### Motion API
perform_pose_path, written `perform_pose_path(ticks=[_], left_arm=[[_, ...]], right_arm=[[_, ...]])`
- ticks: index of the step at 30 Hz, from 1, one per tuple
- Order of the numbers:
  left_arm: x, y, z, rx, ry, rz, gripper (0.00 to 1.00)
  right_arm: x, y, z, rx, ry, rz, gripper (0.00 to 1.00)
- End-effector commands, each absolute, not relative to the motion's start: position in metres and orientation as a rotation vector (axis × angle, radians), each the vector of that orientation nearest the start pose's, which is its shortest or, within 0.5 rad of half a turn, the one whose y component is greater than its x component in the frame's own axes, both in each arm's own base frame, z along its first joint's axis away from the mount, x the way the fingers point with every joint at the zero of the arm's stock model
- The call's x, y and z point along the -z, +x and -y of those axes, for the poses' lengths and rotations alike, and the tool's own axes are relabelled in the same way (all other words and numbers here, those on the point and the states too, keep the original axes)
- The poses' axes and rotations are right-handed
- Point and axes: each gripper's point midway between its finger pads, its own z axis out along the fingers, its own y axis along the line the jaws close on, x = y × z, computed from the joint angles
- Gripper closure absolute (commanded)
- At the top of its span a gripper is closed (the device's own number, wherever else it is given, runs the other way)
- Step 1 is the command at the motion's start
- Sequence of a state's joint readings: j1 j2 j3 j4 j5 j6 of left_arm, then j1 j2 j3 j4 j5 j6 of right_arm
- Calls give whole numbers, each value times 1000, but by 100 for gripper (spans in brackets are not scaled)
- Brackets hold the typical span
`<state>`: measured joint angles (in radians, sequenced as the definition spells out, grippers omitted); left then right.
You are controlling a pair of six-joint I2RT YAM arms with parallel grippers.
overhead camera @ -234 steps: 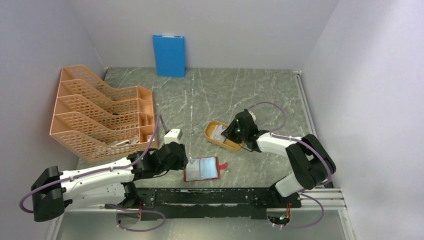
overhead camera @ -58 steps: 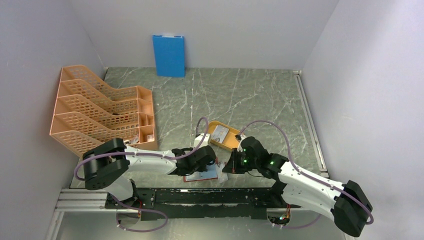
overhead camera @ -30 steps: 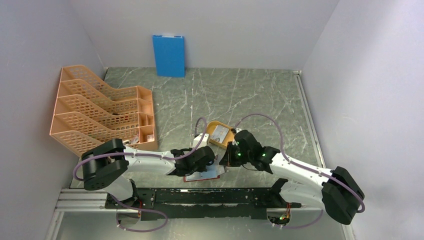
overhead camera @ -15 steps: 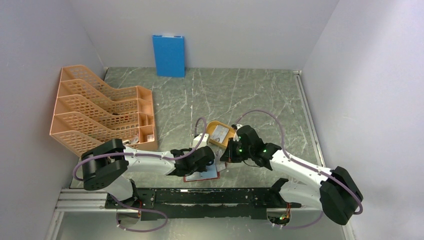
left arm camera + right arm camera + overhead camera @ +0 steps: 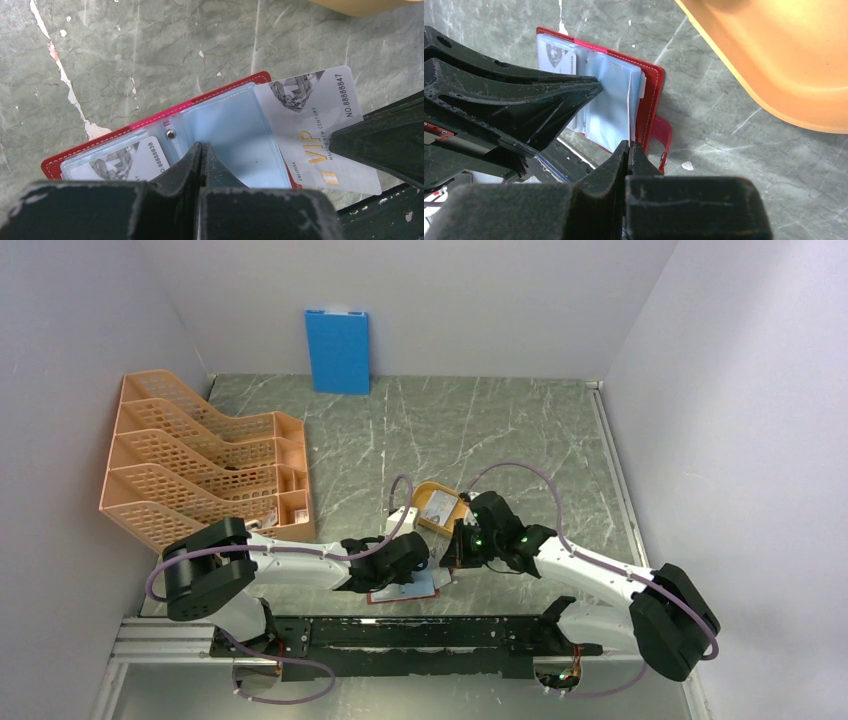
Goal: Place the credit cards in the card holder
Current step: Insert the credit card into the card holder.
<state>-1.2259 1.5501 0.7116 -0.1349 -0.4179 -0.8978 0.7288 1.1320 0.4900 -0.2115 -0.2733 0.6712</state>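
The left arm (image 5: 300, 562) is stretched low and rightward across the near edge of the grey-green marbled desk (image 5: 480, 430). The left end effector (image 5: 201, 148) is clenched on nothing, and its tips appear to be pressed onto the clear inner sleeves of the small dark-red leather-like folding card holder (image 5: 235, 127). The holder lies open and flat between the two end effectors. One pale printed credit card (image 5: 137, 159) is already seated in its left pocket.

A thin white credit card with gold "VIP" lettering (image 5: 315, 127) is partly entered at the right-hand sleeve, its outer end protruding past the red edge. It is judged to be light, stiff and slick, best pinched flat at its outer long edge and pushed along its own plane. The sleeves are judged soft and liable to buckle, and the light holder liable to slide, so it should be pinned near the centre snap.

The right end effector (image 5: 629, 148) is closed on that card's outer edge. The right arm (image 5: 590, 570) is reached leftward and angled down. The yellow-orange oval tray (image 5: 784, 60) lies just beyond.
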Motion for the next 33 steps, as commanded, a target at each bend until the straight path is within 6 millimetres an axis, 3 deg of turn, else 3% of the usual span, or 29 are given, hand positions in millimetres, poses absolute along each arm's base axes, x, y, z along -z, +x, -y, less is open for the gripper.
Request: perform_pose_path(ticks=[1, 20, 33], left_arm=[[27, 129, 260, 195, 336, -2605, 95], [20, 131, 263, 204, 330, -2594, 95], [-27, 136, 271, 314, 270, -2537, 75]], right_arm=[[-60, 157, -240, -939, -245, -2587, 100], [-71, 151, -253, -1055, -309, -2562, 100], [-73, 144, -258, -1116, -314, -2564, 100]])
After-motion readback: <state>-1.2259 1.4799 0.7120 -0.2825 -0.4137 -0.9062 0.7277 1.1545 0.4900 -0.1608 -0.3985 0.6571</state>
